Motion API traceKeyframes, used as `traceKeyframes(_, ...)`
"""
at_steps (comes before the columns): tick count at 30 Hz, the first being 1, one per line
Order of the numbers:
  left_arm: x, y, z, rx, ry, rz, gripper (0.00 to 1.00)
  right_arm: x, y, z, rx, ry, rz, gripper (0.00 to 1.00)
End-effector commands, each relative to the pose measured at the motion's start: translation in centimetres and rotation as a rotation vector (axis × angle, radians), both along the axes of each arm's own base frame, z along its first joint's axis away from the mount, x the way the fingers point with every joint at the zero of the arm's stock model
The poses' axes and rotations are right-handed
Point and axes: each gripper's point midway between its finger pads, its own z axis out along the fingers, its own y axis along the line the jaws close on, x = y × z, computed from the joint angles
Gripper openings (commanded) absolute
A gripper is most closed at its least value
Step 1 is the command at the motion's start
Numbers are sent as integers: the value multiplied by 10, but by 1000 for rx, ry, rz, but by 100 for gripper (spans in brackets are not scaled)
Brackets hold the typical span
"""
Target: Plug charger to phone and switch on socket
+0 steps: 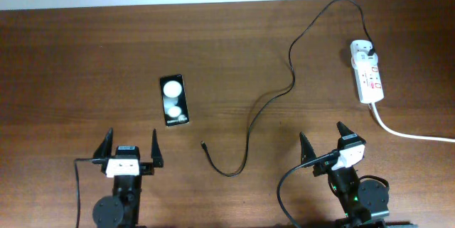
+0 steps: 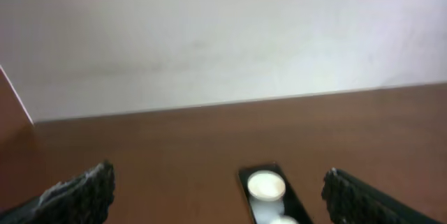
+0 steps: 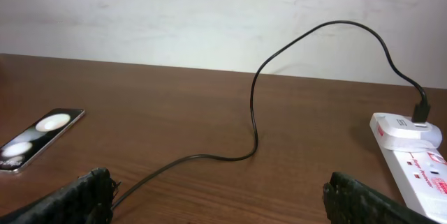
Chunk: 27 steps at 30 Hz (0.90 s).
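Note:
The black phone (image 1: pixel 173 100) lies flat at centre left, its screen showing two round white glare spots; it also shows in the left wrist view (image 2: pixel 269 192) and the right wrist view (image 3: pixel 36 138). The black charger cable (image 1: pixel 290 63) runs from its plug in the white socket strip (image 1: pixel 367 72) across the table to a small connector tip (image 1: pixel 203 143) lying free, right of the phone. It shows in the right wrist view (image 3: pixel 253 116), with the socket (image 3: pixel 412 155). My left gripper (image 1: pixel 132 150) is open and empty, just in front of the phone. My right gripper (image 1: pixel 324 141) is open and empty, right of the cable's loop.
The socket's thick white cord (image 1: pixel 409 133) trails off to the right edge. A pale wall (image 3: pixel 209 15) runs along the table's far edge. The wooden table (image 1: pixel 71 64) is bare at the left.

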Motion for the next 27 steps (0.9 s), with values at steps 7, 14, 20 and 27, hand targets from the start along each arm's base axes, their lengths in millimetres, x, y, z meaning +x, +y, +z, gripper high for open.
traceKeyframes(7,-35,0,125,-19,-125,-3,99,-1,1,-2,7,4,3,99)
traceKeyframes(14,-36,-21,252,-17,147,-127,99,-1,1,-2,6,4,3,99)
traceKeyframes(20,17,-24,287,-38,488,-136,99,-1,1,-2,6,4,3,99)
traceKeyframes(27,105,-25,193,-67,978,-125,99,-1,1,-2,6,4,3,99)
